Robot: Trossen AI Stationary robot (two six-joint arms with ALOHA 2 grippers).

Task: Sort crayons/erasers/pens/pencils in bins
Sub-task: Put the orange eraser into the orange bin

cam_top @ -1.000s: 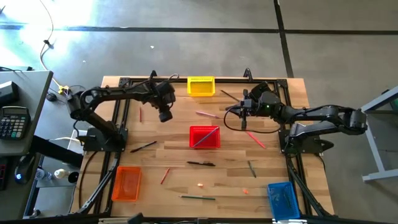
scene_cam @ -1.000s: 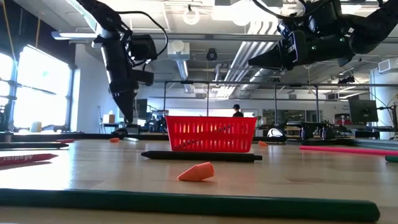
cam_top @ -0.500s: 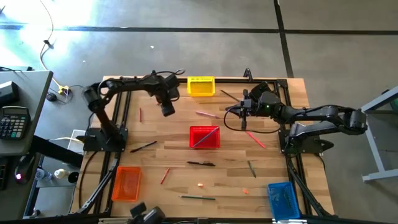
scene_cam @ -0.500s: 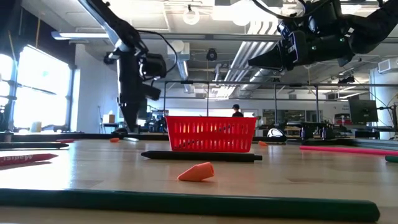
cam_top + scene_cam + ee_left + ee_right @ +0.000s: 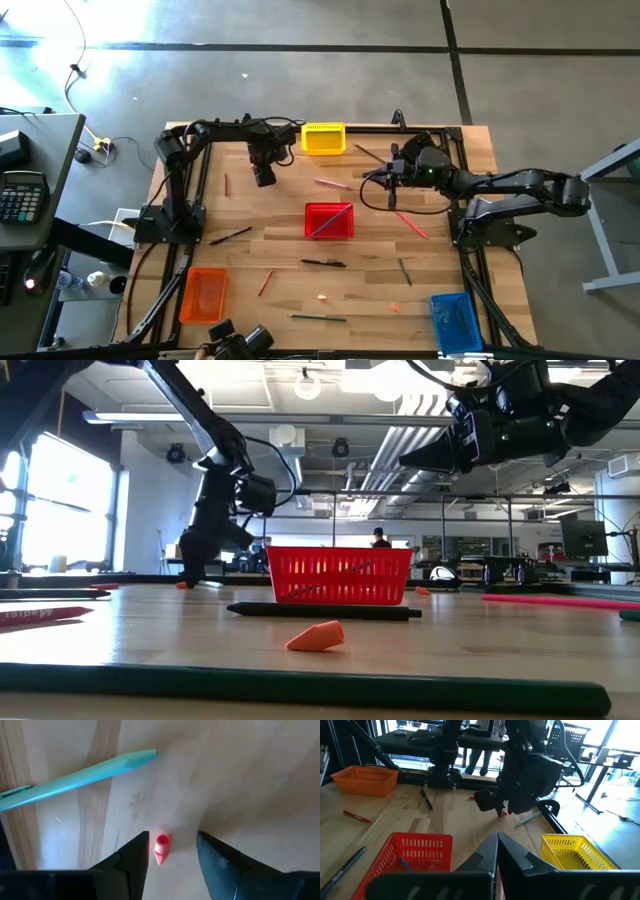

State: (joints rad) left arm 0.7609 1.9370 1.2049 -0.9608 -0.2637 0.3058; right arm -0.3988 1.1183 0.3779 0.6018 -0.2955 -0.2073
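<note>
Eraser point(image 5: 161, 847) sits on the table point(image 5: 250, 225) near the yellow bin point(image 5: 323, 138), right between the left gripper's point(image 5: 172, 851) spread fingers — I'd drop straight down, centered, then pinch gently so it doesn't squirt out. Right gripper point(image 5: 496, 851) waits pressed together over mid-table.

We note two matte-black jointed arms, left arm point(image 5: 215, 130) and right arm point(image 5: 520, 186), on black frame bases. Black cables loop along both. Fingers point(image 5: 220, 862) are dark, flat and wedge-shaped.
</note>
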